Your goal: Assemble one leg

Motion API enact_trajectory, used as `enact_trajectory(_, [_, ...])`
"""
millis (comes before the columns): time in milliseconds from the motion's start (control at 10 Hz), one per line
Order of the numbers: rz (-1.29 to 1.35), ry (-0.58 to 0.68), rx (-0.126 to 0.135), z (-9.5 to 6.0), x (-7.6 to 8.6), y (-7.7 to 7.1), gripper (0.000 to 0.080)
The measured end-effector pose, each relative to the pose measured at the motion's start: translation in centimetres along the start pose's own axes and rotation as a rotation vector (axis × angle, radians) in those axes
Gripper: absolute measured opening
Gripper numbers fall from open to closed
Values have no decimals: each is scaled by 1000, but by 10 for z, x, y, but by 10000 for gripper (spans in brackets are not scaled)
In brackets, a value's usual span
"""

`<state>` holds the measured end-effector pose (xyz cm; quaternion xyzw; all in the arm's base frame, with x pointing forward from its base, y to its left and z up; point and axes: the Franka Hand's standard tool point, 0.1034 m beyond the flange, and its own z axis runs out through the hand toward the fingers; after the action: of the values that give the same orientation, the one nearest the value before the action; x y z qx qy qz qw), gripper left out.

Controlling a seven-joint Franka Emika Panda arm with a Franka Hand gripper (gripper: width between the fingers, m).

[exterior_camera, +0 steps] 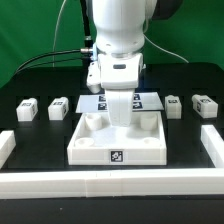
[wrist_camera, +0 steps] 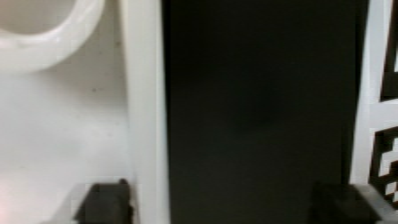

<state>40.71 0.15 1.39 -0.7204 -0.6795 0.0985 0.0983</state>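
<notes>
Hovering low at the far edge of the tray-like part, the pincer is spread. Its fingers stand wide apart and pinch nothing. Only the part's white rim and a strip of dark bench lie between them.

All four legs rest on the bench in a row roughly level with that far edge.
- **Exterior view's left:** the near-left leg lies near the tray-like part, and the far-left leg lies beyond it.
- **Exterior view's right:** the near-right leg and the far-right leg mirror them.

The marker board lies just behind the tray-like part.

Likely hazards:
- **Dropping straight down:** one finger could land on the rim and shove or tip the tray-like part, because the pincer straddles that edge.
- **Sweeping low toward a leg:** the pincer may clip the rim or nudge the neighbouring leg out of line.
- **Closing off-centre:** each leg is small, so it would probably twist in the grasp. A tilted leg would then catch at a corner socket rather than seat.
</notes>
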Motion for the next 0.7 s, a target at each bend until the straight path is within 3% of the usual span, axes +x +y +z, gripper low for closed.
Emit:
enact_trajectory(100, [0,0,0,0,0,0,450])
enact_trajectory(200, [0,0,0,0,0,0,264])
enact_trajectory(300, [1,0,1,0,0,0,125])
enact_trajectory(400, [1,0,-4,-1,0,1,78])
enact_trajectory(700, [1,1,-7,-1,0,1,78])
